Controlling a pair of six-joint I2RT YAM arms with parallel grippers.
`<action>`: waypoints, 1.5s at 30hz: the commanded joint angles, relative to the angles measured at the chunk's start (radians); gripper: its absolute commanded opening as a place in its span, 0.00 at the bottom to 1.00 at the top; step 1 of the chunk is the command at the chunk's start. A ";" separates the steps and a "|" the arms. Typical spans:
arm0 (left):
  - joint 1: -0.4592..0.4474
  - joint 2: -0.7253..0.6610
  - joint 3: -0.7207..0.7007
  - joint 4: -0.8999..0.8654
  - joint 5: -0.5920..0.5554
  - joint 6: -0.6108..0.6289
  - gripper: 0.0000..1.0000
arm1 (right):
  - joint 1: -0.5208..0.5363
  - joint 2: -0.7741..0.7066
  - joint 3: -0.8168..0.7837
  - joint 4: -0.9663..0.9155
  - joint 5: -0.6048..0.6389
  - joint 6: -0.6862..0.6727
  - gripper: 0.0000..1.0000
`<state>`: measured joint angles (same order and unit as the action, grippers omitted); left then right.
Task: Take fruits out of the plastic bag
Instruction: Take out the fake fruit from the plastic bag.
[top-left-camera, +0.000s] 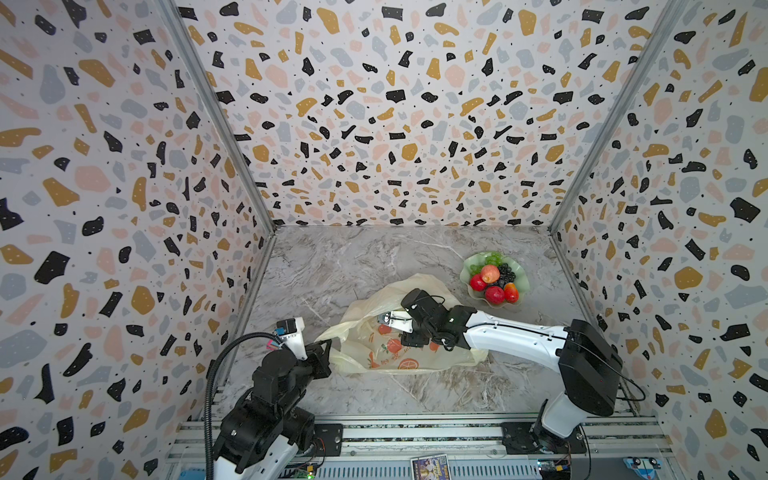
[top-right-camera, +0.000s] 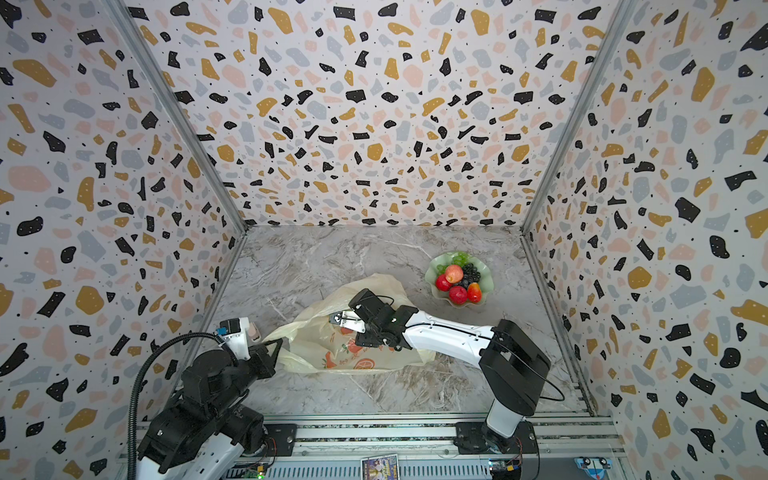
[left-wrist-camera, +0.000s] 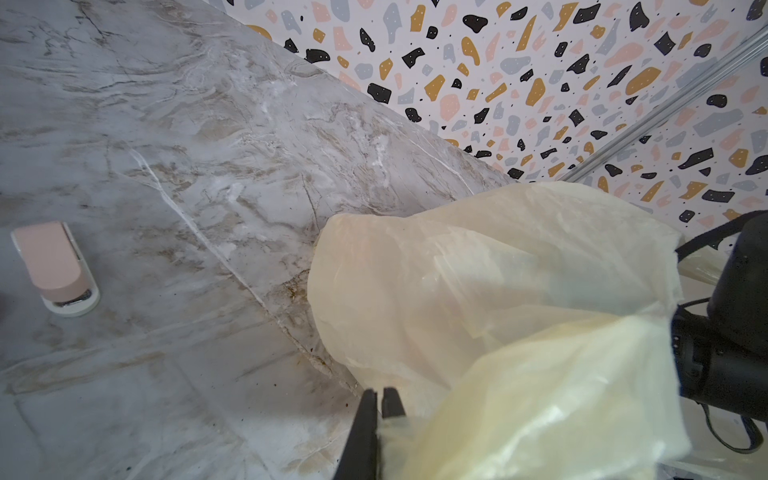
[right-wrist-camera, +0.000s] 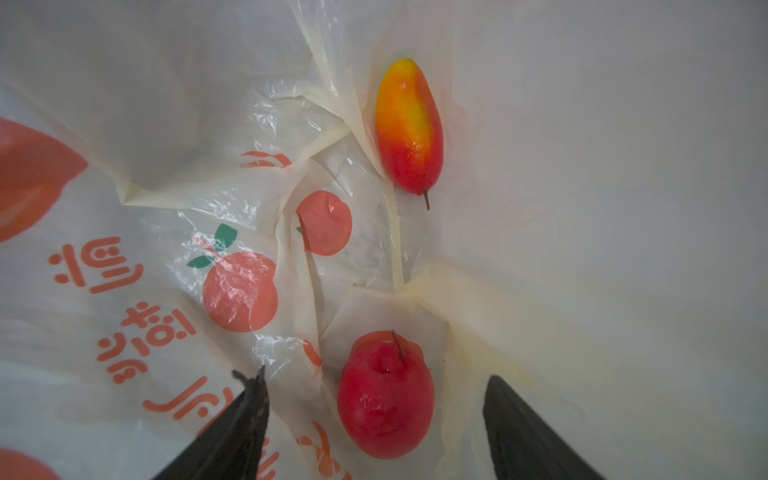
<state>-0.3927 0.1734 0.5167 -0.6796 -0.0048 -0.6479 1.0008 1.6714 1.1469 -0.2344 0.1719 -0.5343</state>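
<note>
The cream-yellow plastic bag (top-left-camera: 415, 353) (top-right-camera: 316, 353) lies crumpled mid-table. My left gripper (top-left-camera: 328, 341) (left-wrist-camera: 380, 399) is shut on the bag's near-left edge (left-wrist-camera: 478, 282). My right gripper (top-left-camera: 381, 319) (right-wrist-camera: 376, 374) reaches into the bag's mouth with its jaws wide open. A red apple (right-wrist-camera: 384, 399) lies between the open fingers, touching neither. A red-yellow mango-like fruit (right-wrist-camera: 409, 124) rests deeper inside on the bag's floor (right-wrist-camera: 582, 208). Other fruits, apples, grapes and a mango (top-left-camera: 494, 279), sit in the pale green dish (top-left-camera: 467, 266) at the back right.
A small pink-and-white stapler-like object (left-wrist-camera: 56, 268) (top-right-camera: 252, 331) lies on the marble table left of the bag. Patterned walls close three sides. The arms' metal rail (top-left-camera: 415, 432) runs along the front edge.
</note>
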 joint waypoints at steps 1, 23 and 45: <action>0.006 -0.002 -0.014 0.030 0.005 0.005 0.09 | -0.005 0.003 0.029 0.014 0.003 0.036 0.82; 0.006 0.006 -0.015 0.033 0.009 0.004 0.09 | -0.129 0.019 -0.101 0.257 -0.005 0.629 0.84; 0.006 0.015 -0.015 0.033 0.011 0.006 0.09 | -0.157 0.118 -0.188 0.638 0.009 0.932 0.85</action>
<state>-0.3927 0.1844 0.5152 -0.6788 -0.0044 -0.6476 0.8417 1.7714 0.9443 0.3569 0.1387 0.3702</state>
